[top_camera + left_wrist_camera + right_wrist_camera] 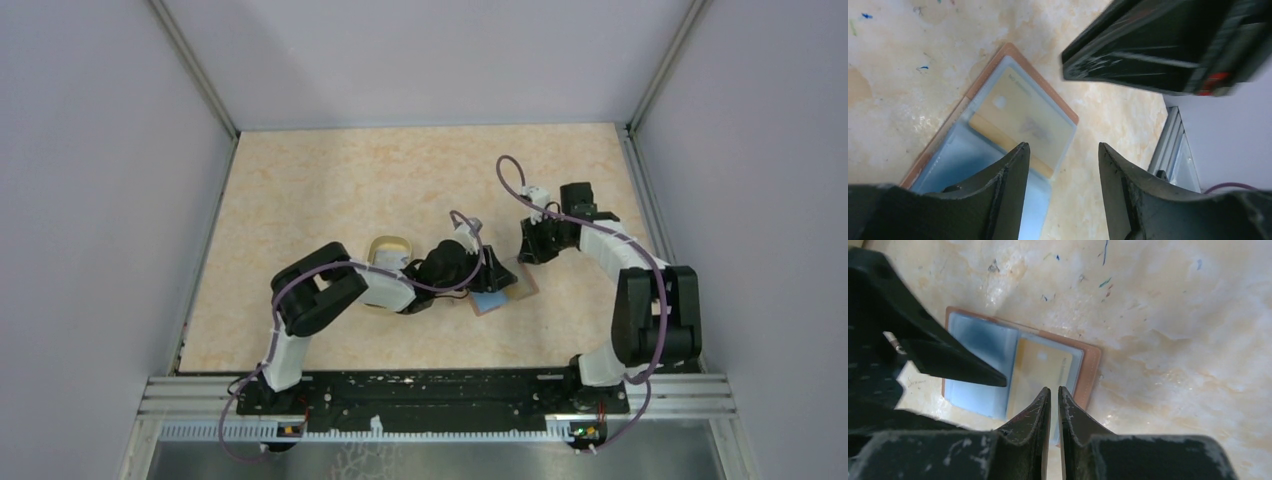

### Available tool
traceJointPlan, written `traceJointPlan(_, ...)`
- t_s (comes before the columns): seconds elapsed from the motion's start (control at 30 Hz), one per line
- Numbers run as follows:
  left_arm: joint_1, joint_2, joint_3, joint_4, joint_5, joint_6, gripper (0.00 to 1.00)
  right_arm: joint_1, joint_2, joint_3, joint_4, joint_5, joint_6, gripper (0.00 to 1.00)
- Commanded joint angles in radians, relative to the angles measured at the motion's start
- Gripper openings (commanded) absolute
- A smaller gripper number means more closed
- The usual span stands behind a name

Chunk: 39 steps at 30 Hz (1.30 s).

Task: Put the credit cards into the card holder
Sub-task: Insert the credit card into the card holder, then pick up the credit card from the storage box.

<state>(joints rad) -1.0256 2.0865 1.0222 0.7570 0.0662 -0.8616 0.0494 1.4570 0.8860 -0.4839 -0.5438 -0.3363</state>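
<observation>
The card holder lies open on the table, reddish-brown outside and light blue inside. In the left wrist view the card holder has a yellowish credit card under its clear pocket. The same credit card shows in the card holder in the right wrist view. My left gripper is open and empty, one finger over the blue lining, the other over bare table. My right gripper hangs just above the card, jaws almost together, nothing seen between them. From above, left gripper and right gripper flank the holder.
An oval tan-rimmed dish sits left of the holder, partly under my left arm. The metal frame rail and grey wall run along the table's right side. One left finger reaches across the holder.
</observation>
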Motion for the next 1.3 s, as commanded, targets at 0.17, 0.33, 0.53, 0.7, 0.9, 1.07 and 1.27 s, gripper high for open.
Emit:
traceJointPlan(0.17, -0.003, -0.382, -0.176, 0.013, -0.044, 0.233, 0.60, 0.019, 0.240, 0.125, -0.196, -0.030, -0.144, 0.10)
traceJointPlan(0.33, -0.004, -0.601, -0.328, -0.129, -0.160, 0.360, 0.66, 0.042, 0.265, 0.132, -0.201, 0.014, -0.145, 0.10)
traceJointPlan(0.53, -0.003, -0.830, -0.393, -0.508, -0.379, 0.403, 0.85, 0.043, 0.127, 0.120, -0.194, -0.120, -0.202, 0.10)
traceJointPlan(0.7, -0.003, -1.008, -0.429, -0.767, -0.512, 0.381, 0.86, 0.054, -0.074, 0.066, -0.180, -0.386, -0.326, 0.19)
traceJointPlan(0.9, -0.003, -1.236, -0.554, -0.847, -0.608, 0.246, 0.82, 0.237, -0.259, -0.053, 0.039, -0.536, -0.387, 0.71)
traceJointPlan(1.07, 0.120, -1.343, -0.620, -0.870, -0.532, 0.186, 0.78, 0.519, -0.118, 0.081, 0.055, -0.440, -0.391, 0.85)
traceJointPlan(1.27, 0.449, -1.295, -0.686, -0.709, -0.190, 0.182, 0.73, 0.657, 0.245, 0.463, -0.031, -0.337, -0.198, 0.69)
